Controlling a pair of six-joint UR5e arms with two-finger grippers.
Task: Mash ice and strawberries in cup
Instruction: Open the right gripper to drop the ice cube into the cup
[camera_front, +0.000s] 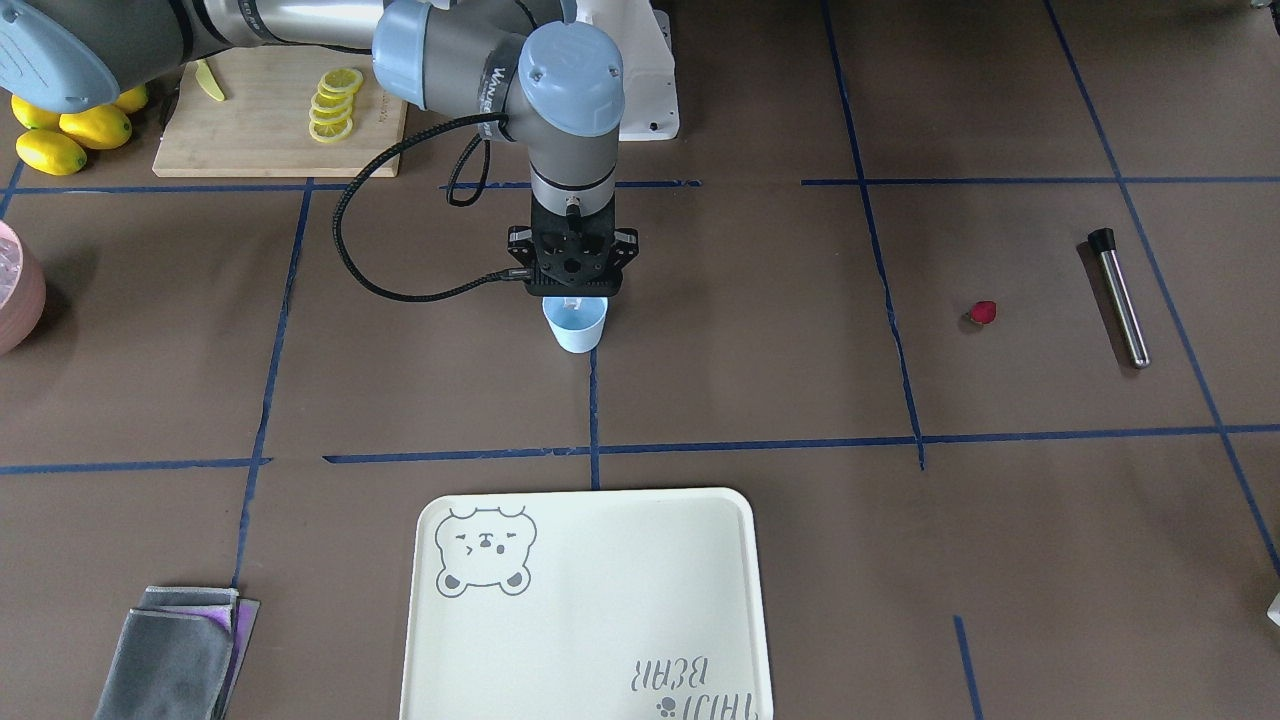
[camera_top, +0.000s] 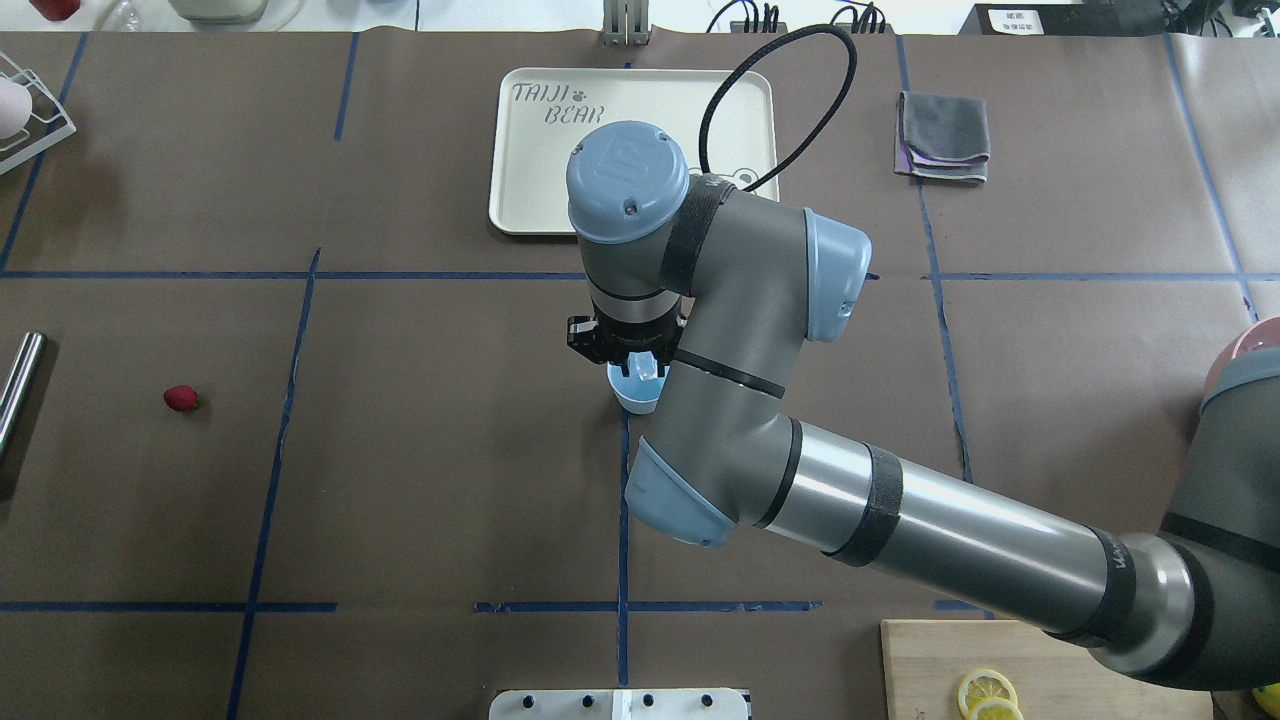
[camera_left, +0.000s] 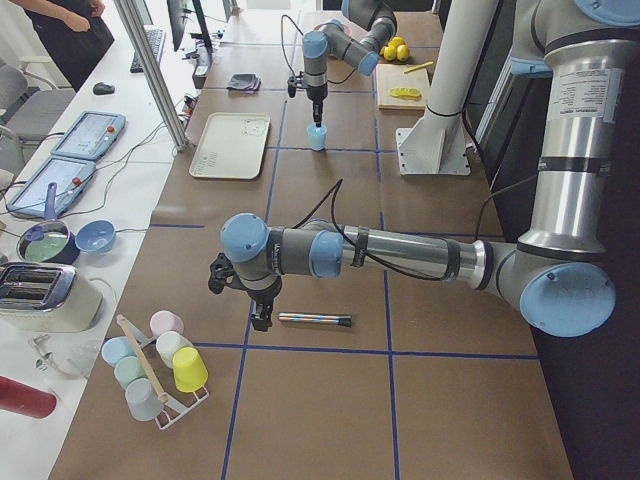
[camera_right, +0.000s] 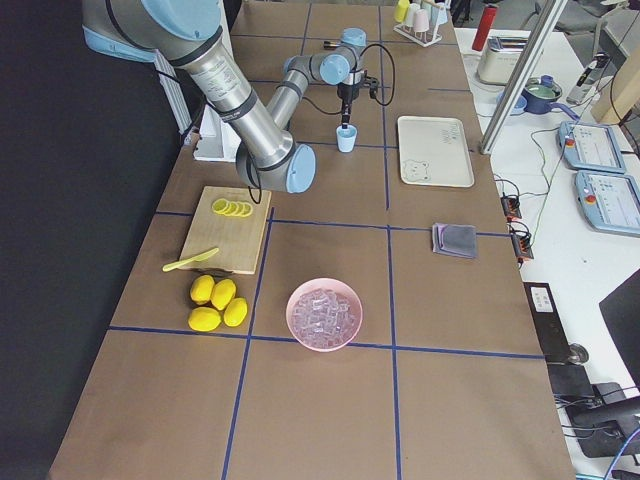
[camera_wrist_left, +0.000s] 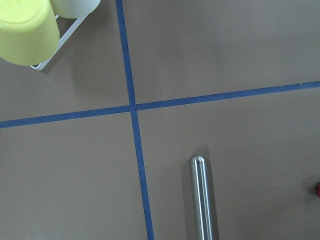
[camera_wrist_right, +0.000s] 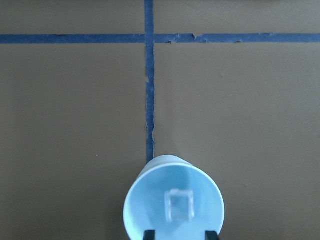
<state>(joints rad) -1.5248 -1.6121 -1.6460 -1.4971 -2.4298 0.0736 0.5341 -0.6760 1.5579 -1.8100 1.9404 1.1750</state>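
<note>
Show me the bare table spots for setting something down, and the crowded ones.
Bare: the stretch between the cup and the strawberry, and between the cup and the pink bowl. Crowded: the corner with cutting board and lemons; the right gripper hangs over the cup.

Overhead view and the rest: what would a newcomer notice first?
The right gripper hangs open straight over the light-blue cup at the middle of the table, with one clear ice cube inside the cup. Far off on the robot's left, a lone dark-red strawberry lies near a metal rod, not touching it.
</note>
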